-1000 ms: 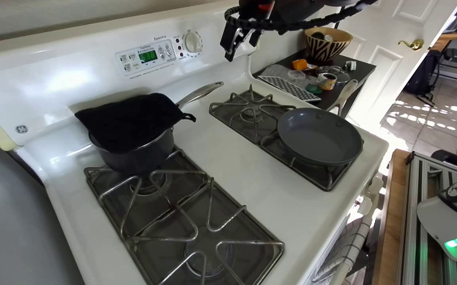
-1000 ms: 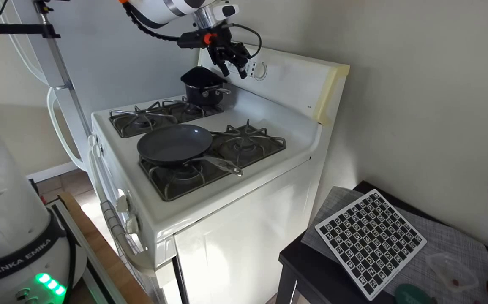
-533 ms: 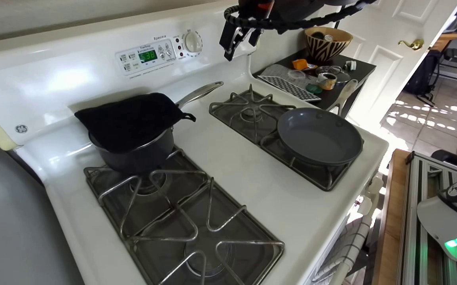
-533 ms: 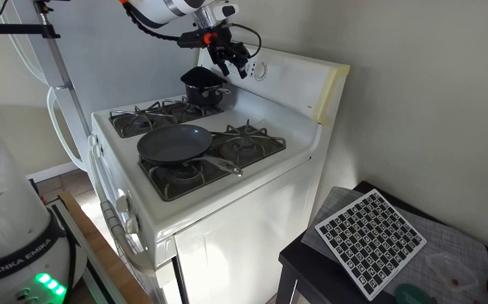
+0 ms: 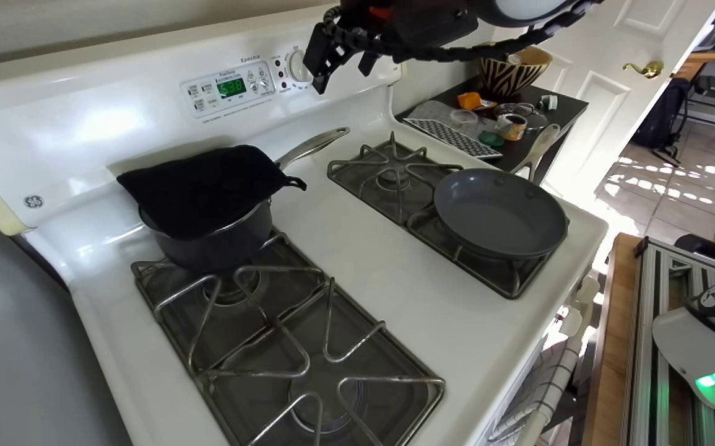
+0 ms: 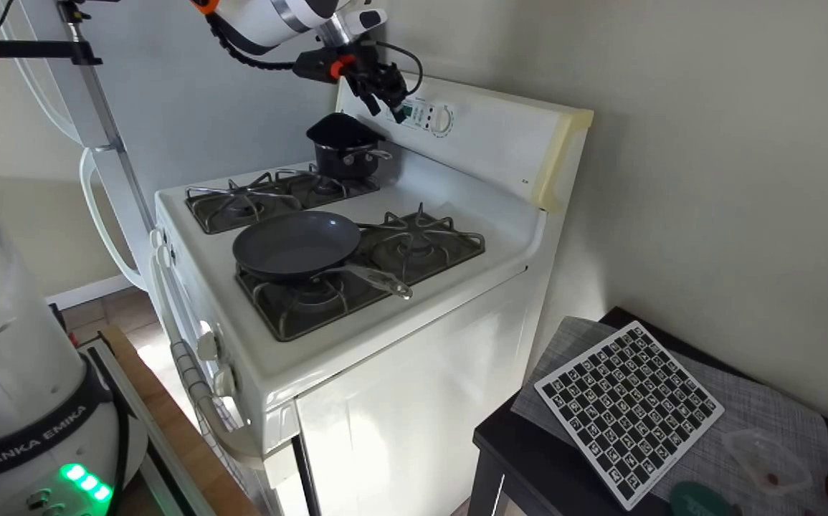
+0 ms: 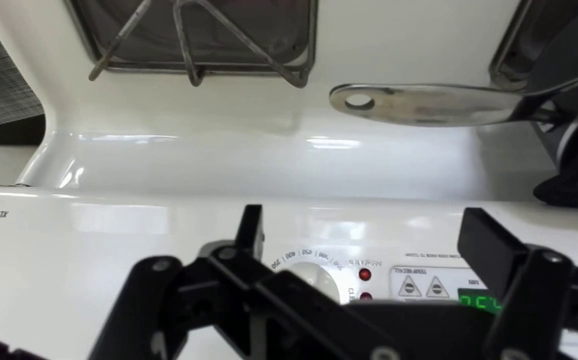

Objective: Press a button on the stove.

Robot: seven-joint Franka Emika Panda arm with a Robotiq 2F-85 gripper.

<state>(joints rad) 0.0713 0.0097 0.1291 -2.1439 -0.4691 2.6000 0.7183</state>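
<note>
One saucepan [image 5: 233, 243] and one skillet [image 5: 499, 214] occupy the white gas range [image 5: 376, 266], its display [image 5: 231, 88] glowing green; my pincer [image 7: 366, 222] is spread.

Stove pnl [image 5: 140, 93]: "Spectra", GE badge [image 5: 34, 202], "XL44", "PREHEATED" by lamp [image 7: 365, 274]; 400, 450 round knob [image 7: 316, 277]. Arm base [image 6: 19, 373], nr wood table [image 5: 616, 334] edge: "FRANKA EMIKA". Dsply [image 5: 231, 88] digits unclear.

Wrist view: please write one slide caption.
Open jaws in front of the stove's back panel, partly hiding its knob and green display.

gripper [image 7: 364, 230] aloft, fingers [image 7: 489, 242] wide apart
</note>
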